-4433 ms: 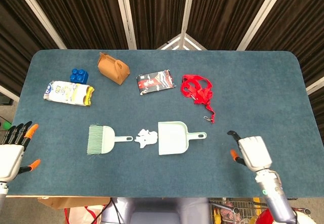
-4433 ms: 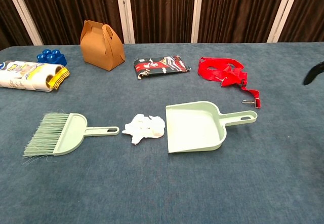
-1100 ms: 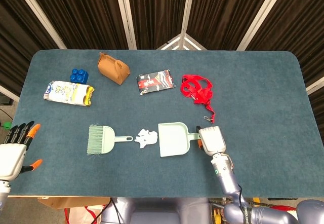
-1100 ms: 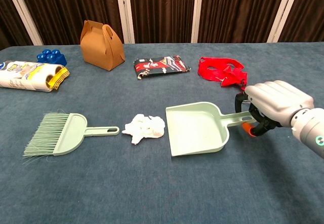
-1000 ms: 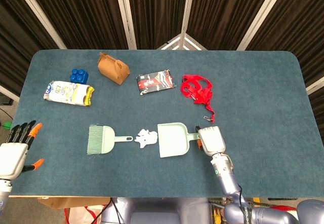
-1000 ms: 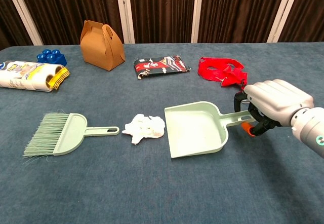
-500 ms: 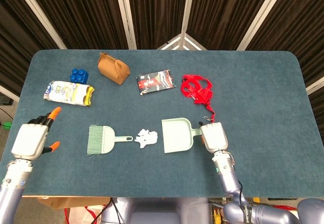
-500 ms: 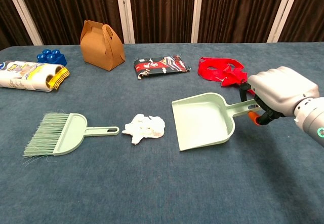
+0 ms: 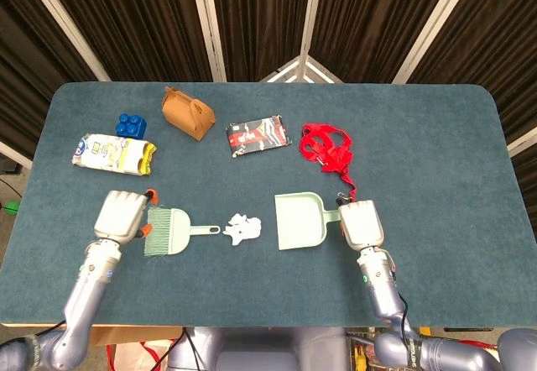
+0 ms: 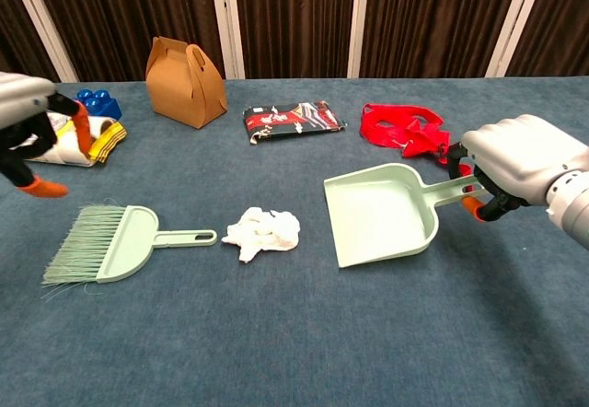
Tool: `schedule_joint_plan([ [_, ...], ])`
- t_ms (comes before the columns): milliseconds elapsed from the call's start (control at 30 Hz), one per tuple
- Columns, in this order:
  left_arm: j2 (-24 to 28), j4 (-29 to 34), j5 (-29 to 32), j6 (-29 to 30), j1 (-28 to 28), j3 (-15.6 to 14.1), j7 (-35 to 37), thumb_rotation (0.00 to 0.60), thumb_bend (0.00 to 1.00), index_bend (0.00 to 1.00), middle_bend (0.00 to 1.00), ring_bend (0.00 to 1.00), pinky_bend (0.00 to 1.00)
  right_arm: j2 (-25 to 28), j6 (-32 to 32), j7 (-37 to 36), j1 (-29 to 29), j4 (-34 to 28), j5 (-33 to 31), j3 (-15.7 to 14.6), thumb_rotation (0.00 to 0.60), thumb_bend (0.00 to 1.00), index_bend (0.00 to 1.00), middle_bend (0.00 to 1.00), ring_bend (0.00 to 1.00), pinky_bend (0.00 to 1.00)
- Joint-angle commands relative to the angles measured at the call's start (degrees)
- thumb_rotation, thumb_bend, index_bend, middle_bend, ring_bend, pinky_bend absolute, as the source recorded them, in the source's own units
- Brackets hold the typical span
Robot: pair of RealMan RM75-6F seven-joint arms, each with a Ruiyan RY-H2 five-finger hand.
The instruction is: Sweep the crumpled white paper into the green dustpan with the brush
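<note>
- Crumpled white paper [image 9: 242,229] lies on the desk [image 9: 436,161] between brush [image 9: 172,231] at its 9 o'clock and green dustpan [image 9: 299,220] at its 3 o'clock, apart from both
- Right hand [image 9: 361,225] grips the dustpan's handle
- Left hand [image 9: 122,215] hovers empty by the bristles, fingers apart
- Farther off: snack bag [image 9: 114,154], blue block [image 9: 131,124], brown box [image 9: 188,112], dark packet [image 9: 258,135], red strap [image 9: 329,152]
</note>
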State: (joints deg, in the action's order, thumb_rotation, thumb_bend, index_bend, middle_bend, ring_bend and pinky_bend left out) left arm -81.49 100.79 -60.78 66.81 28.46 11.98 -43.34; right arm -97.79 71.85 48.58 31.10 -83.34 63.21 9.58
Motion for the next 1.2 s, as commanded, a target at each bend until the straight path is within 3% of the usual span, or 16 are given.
schedule_joint_plan([
  [33,-2.6,-1.1,3.2,-0.8,2.4,0.9,-2.3,0.600,0.27,0.47,0.96,0.95,0.99,0.3,0.0,0.7,0.2,-0.5,-0.6,0.3,0.600,0.49,0.68,0.84,0.80,0.80],
  [633,-15.1,-4.2,18.5,2.6,10.2,1.0,-11.6,0.600,0.33,0.46,1.00,1.00,1.00,0.8,-1.3,-2.0,0.4,1.4,-1.2,-0.1,0.600,0.50,0.68,0.84,0.80,0.80],
  [1200,-19.9,-8.2,22.7,5.2,12.7,-0.7,-13.5,0.600,0.36,0.44,1.00,1.00,1.00,1.1,-1.4,-3.5,0.3,1.8,-0.9,-0.4,0.600,0.50,0.68,0.84,0.80,0.80],
])
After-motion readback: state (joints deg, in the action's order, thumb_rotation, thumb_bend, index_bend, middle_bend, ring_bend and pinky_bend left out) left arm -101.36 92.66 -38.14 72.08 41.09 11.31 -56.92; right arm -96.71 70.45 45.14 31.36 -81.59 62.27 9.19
